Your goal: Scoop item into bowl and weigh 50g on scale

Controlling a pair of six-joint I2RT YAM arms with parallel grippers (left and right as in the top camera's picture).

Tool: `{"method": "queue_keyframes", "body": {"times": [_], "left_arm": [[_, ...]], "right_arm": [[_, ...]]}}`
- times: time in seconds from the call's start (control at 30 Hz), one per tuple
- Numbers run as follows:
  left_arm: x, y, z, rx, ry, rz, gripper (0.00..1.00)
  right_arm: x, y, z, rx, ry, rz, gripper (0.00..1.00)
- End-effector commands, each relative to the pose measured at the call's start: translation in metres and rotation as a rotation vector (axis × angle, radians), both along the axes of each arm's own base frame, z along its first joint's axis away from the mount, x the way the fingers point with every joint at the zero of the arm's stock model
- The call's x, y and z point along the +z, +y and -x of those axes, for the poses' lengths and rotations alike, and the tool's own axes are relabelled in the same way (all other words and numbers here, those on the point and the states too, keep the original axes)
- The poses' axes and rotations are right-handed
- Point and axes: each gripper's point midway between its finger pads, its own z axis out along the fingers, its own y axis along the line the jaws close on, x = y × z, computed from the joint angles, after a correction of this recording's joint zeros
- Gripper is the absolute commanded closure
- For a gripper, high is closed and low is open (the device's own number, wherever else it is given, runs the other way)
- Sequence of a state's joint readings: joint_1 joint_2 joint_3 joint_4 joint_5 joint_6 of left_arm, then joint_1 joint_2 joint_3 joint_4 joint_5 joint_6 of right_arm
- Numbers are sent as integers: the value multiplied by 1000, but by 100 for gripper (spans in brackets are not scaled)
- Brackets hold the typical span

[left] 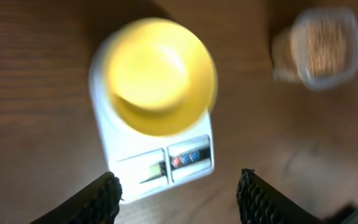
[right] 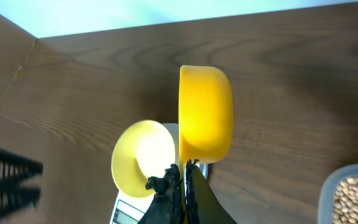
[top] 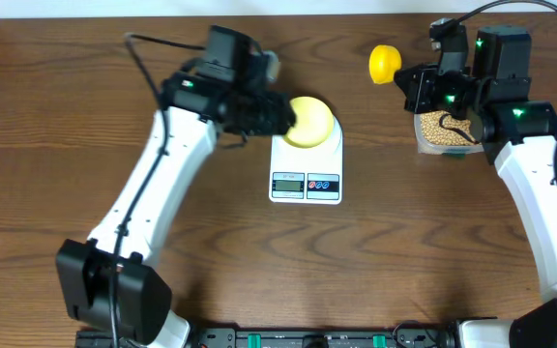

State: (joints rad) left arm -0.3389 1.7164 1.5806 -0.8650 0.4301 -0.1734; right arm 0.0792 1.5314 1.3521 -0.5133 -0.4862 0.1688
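The pale yellow bowl (top: 312, 122) (left: 160, 74) (right: 143, 158) sits on the white scale (top: 306, 179) (left: 166, 163) (right: 128, 215), and I see no beans in it. My left gripper (top: 280, 115) (left: 179, 194) hovers at the bowl's left side, open, with nothing between its fingers (left: 101, 200). The left wrist view is blurred. My right gripper (top: 414, 81) (right: 185, 180) is shut on the thin handle of a bright yellow scoop (top: 385, 64) (right: 205, 115), held in the air right of the scale. The beans (top: 441, 129) (right: 356, 194) fill a clear tub (top: 424, 140) (left: 325, 46) under the right arm.
The brown wooden table (top: 404, 251) carries the scale at its middle and the tub at the right. The table's far edge (right: 166, 28) runs along the top of the right wrist view.
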Motion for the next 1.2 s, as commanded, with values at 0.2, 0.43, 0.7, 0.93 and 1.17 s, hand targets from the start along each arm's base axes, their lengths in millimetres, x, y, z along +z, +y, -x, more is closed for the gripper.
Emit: {"method": "queue_keyframes", "body": {"times": [0.2, 0.43, 0.7, 0.93, 1.17], "left_arm": [[-37, -57, 74, -377, -40, -214, 37], [-71, -72, 92, -449, -50, -248, 30], [-102, -78, 93, -547, -85, -279, 13], [-127, -84, 85, -557, -66, -290, 12], [-147, -84, 85, -564, -29, -307, 12]], "right_arm": [[4, -10, 0, 6, -14, 22, 99], [3, -10, 1, 5, -8, 22, 99], [3, -10, 0, 5, -9, 22, 99], [2, -10, 1, 5, -4, 22, 99], [2, -10, 1, 5, -2, 23, 99]]}}
